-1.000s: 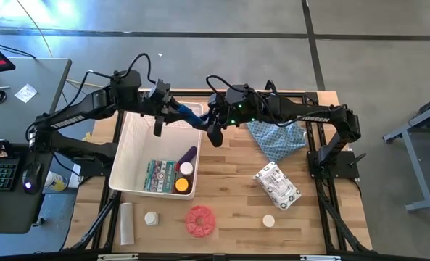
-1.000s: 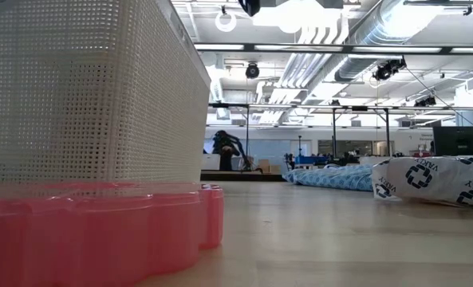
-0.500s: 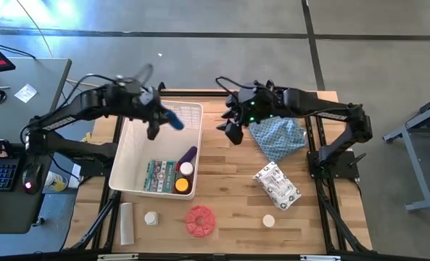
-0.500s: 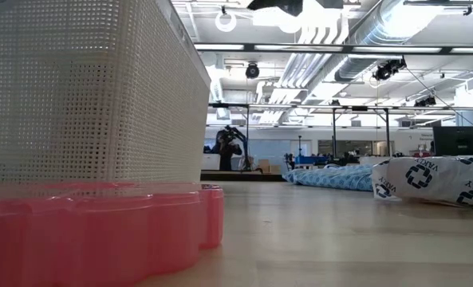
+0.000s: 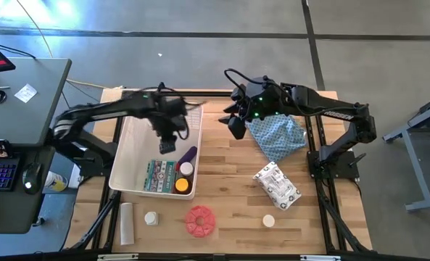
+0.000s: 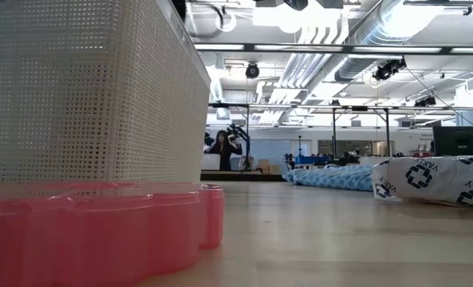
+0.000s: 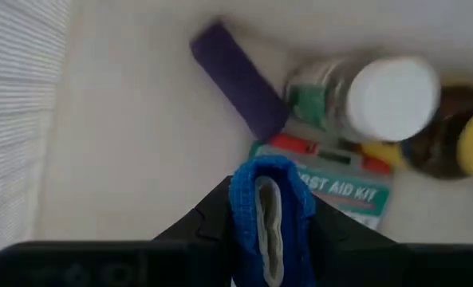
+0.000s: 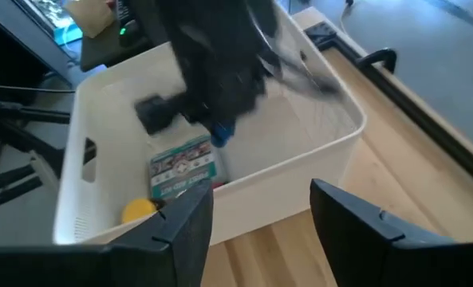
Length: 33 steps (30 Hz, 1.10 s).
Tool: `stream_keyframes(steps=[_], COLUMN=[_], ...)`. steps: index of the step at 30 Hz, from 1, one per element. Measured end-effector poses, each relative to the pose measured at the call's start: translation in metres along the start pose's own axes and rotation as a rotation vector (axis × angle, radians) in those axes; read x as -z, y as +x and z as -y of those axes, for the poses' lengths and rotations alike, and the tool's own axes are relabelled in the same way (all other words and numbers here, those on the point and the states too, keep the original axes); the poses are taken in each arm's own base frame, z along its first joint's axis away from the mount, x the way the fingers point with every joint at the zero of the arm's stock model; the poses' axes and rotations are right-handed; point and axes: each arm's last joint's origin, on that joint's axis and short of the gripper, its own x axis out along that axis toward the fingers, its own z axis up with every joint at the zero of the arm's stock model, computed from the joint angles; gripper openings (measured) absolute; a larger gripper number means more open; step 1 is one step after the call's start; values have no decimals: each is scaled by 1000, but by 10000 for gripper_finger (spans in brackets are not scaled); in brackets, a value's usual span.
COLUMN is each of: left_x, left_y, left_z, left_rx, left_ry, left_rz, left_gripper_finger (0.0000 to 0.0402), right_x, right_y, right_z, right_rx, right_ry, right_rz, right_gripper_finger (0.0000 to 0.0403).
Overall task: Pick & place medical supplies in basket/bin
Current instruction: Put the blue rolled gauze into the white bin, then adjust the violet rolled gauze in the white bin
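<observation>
Left end effector (image 7: 270,219), clamped on blue cylinder (image 7: 270,214), now over bin (image 5: 127,156); right end effector (image 8: 260,211) withdrawn, jaws apart. Bin: four items.

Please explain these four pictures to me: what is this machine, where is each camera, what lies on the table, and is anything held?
It is a robot with two dark arms at a wooden table. One camera looks straight down, one sits at table height, and one rides on each wrist.

The left gripper hangs over the white bin and is shut on a blue cylinder, seen close in its wrist camera. The bin already holds a first aid kit packet, a purple cylinder, a white-capped jar and a yellow-capped bottle.

The right gripper is beside the bin with its fingers open and empty.

On the table lie a blue cloth, a printed packet, a red disc and two small white jars.
</observation>
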Motion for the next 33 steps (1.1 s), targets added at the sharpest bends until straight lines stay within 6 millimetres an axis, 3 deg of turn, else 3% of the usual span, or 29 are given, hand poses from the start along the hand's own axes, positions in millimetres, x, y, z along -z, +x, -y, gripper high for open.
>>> stream_keyframes(steps=[6,13,17,27,33], left_x=[-24,-32,-32,-31,-25], left_y=[43,53,53,53,52], left_z=[-10,-14,-13,-14,-17], left_rx=[18,0,5,-26,-121], left_ry=[38,60,59,55,51], left_rz=[-116,-98,-100,-109,-190], left_gripper_finger=[122,131,171,317,345], right_x=[1,9,12,8,7], right_y=[0,-1,-1,0,0], right_z=[-2,-2,-5,-7,-7], right_rx=[-71,-98,-94,-60,-61], right_ry=[45,100,95,55,38], right_rz=[-33,-132,-150,-83,-75], right_gripper_finger=[193,192,192,190,184])
